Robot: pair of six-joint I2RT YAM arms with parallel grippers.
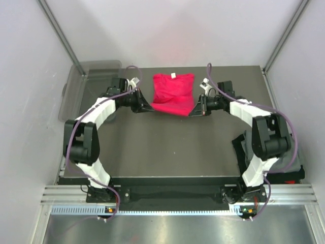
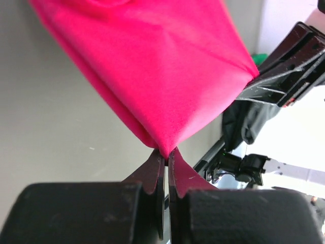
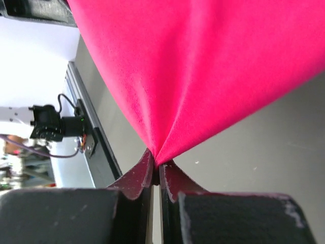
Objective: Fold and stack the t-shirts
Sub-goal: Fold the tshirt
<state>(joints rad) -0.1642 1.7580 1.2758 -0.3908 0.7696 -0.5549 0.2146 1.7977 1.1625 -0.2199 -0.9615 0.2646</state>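
Note:
A bright red t-shirt (image 1: 173,94) with a small white tag lies at the back middle of the dark table. My left gripper (image 1: 151,109) is shut on its near left corner. My right gripper (image 1: 193,113) is shut on its near right corner. The near edge hangs lifted between them. In the left wrist view the red cloth (image 2: 162,66) fans out from the shut fingertips (image 2: 166,155). In the right wrist view the red cloth (image 3: 213,66) does the same from the fingertips (image 3: 155,165). A dark grey folded shirt (image 1: 246,147) lies at the right edge, mostly hidden by the right arm.
A clear plastic bin (image 1: 84,89) stands at the back left, off the table's corner. The dark table (image 1: 167,147) has bare surface in front of the red shirt. White walls close in on both sides.

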